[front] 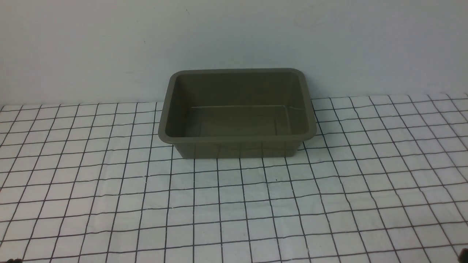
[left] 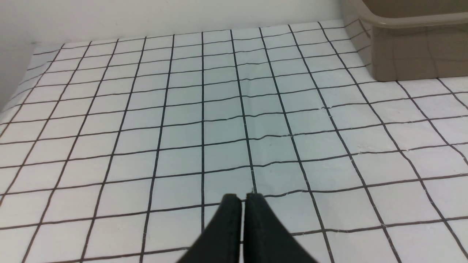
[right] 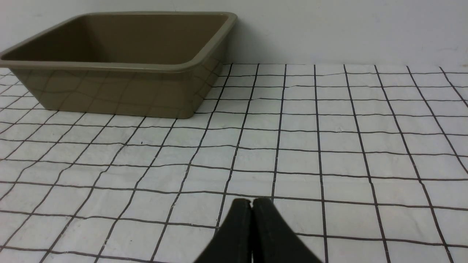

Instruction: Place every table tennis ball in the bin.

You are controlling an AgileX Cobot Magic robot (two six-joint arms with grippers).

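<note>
A white cloth with a black grid [front: 109, 204] covers the table. The olive-brown bin [front: 237, 140] sits in the upper centre of the front view, against the wall, open side up and apparently empty, ready to receive balls. The left gripper [left: 243, 199] and right gripper [right: 251, 202] each hover low over bare cloth, fingers pressed together, holding nothing. No table tennis ball appears in any view.
</note>
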